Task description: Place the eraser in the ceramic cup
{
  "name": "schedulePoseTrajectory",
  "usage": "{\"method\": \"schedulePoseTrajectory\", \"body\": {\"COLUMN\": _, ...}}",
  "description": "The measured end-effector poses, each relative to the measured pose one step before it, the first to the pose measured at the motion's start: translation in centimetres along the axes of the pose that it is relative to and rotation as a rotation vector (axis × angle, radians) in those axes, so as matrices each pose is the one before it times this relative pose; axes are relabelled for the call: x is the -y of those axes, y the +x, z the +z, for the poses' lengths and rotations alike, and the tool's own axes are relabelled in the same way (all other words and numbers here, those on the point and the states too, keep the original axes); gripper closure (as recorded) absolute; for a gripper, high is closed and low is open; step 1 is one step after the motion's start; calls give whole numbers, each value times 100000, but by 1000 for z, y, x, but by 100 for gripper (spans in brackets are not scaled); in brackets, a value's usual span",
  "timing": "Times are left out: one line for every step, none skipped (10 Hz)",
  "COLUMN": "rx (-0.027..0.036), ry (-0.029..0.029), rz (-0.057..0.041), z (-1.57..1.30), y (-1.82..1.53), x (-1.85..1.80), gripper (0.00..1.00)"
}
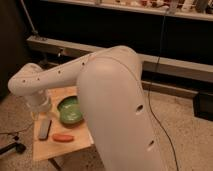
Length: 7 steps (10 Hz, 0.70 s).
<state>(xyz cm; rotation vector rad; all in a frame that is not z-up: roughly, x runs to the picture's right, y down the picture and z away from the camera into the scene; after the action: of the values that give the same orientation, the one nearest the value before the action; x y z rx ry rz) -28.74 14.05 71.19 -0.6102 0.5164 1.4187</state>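
The flat, narrow dark grey eraser bar (45,129) lies on the light wooden table (52,148), beside the orange carrot (63,137) and near the green bowl (70,111), with the gripper (38,106) just behind it, its opening impossible to tell.

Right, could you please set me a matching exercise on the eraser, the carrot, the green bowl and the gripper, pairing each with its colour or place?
1. eraser
2. carrot
3. green bowl
4. gripper

A. orange, nearest the table front edge
B. high over the table's back left, beyond the eraser
C. dark grey, lying flat at the picture's left
D. mid-table, partly hidden by the arm

Pairs: 1-C, 2-A, 3-D, 4-B.
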Motion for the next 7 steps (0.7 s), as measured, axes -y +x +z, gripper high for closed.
{"method": "schedulePoseTrajectory", "body": {"rx": 832, "ry": 509, "rz": 1469, "z": -458, "y": -504, "x": 905, "gripper": 35}}
{"method": "schedulePoseTrajectory", "body": {"rx": 80, "ry": 239, "rz": 285, "z": -60, "y": -21, "x": 372, "gripper": 35}}
{"method": "schedulePoseTrajectory", "body": {"rx": -212, "ry": -1925, "rz": -1280, "z": 210, "y": 426, "x": -770, "gripper": 35}}
{"method": "schedulePoseTrajectory", "body": {"rx": -780, "ry": -1858, "rz": -2145, "z": 543, "y": 630, "x": -1043, "gripper": 35}}
{"method": "schedulePoseTrajectory", "body": {"rx": -1277, "ry": -2922, "rz": -3631, "z": 731, "y": 986, "x": -1691, "gripper": 35}}
{"method": "schedulePoseTrajectory", "body": {"rx": -859, "ry": -1808, "rz": -2611, "z": 533, "y": 591, "x": -1120, "gripper": 35}}
{"method": "schedulePoseTrajectory", "body": {"rx": -807, "ry": -1459, "rz": -2358, "z": 469, "y": 476, "x": -1047, "gripper": 35}}
